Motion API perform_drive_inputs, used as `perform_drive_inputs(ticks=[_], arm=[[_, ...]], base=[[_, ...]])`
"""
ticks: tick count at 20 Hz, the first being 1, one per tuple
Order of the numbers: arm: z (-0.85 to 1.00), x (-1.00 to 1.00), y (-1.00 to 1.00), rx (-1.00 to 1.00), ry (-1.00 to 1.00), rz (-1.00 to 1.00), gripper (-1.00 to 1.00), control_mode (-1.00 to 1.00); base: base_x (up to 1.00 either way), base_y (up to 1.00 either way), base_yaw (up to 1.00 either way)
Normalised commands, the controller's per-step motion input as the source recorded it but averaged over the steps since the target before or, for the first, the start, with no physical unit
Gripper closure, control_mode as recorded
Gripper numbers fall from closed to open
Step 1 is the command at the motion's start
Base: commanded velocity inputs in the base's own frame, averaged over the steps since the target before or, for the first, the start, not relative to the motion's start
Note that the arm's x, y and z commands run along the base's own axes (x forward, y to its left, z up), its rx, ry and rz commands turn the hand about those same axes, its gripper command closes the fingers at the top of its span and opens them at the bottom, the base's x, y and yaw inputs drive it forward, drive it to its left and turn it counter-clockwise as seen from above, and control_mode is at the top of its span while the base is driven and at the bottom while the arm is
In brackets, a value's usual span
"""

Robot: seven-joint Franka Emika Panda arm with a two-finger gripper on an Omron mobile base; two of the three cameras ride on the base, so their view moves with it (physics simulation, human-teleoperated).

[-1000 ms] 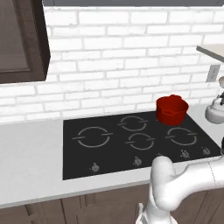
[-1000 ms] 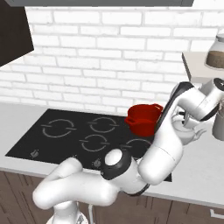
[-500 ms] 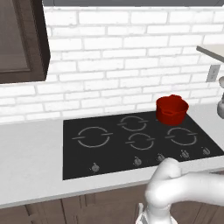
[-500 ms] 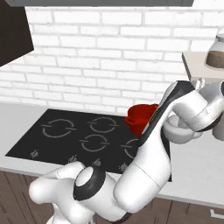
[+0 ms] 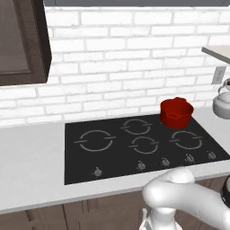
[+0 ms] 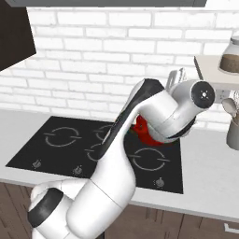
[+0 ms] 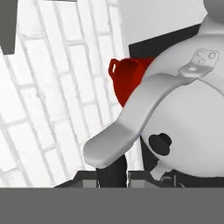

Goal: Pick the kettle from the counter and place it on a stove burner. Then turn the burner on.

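Because the hand view sits right against the kettle (image 7: 183, 118), its arched handle (image 7: 131, 127) fills the foreground, and the tool (image 7: 113, 175) appears clenched on that handle, though the fingertips are mostly cut off at the bottom edge. Rigid, smooth and probably slippery, the kettle looks light if empty; the handle's crown seems the sensible hold. Whether it rests on the desk (image 5: 31, 166) or hangs just above it I cannot tell. Beyond stands the red pot (image 7: 129, 78), on the stove itself.
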Motion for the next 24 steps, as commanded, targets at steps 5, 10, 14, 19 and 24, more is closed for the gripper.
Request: perform_drive_inputs(ticks=[5,10,14,19,24], arm=[[0.17,0.00,1.00,-0.04,0.00,0.00,1.00,-1.00],[0.00,0.00,1.00,-0.06,0.00,0.00,1.00,-1.00],[0.00,0.00,1.00,-0.09,0.00,0.00,1.00,-1.00],[-0.04,0.00,1.00,-0.11,0.00,0.00,1.00,-1.00],[-0.12,0.09,1.00,-0.11,0.01,0.00,1.00,-1.00]], base=[[0.00,0.00,0.00],[0.00,0.00,0.00],[0.00,0.00,0.00],[0.00,0.00,0.00],[0.00,0.00,0.00]])
